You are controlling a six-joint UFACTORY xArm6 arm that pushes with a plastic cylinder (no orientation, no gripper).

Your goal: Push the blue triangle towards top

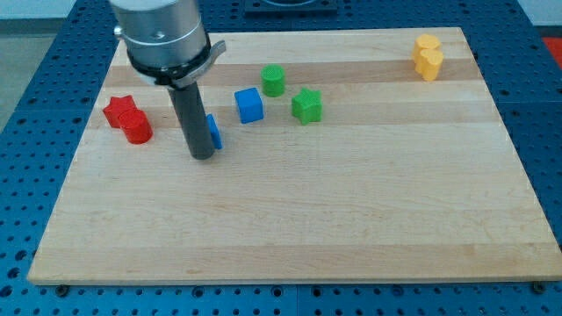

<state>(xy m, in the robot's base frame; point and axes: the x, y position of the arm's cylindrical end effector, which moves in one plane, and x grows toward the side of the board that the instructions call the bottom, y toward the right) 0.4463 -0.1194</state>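
The blue triangle (213, 132) lies left of the board's middle, mostly hidden behind my dark rod. My tip (202, 156) rests on the board just at the triangle's lower left, touching or nearly touching it. A blue cube (248, 104) sits to the upper right of the triangle.
A green cylinder (273, 80) and a green star (306, 105) lie right of the blue cube. A red star (119, 110) and a red cylinder (137, 128) sit at the view's left. Two yellow blocks (428, 57) sit at the top right. The wooden board (351, 211) rests on a blue pegboard.
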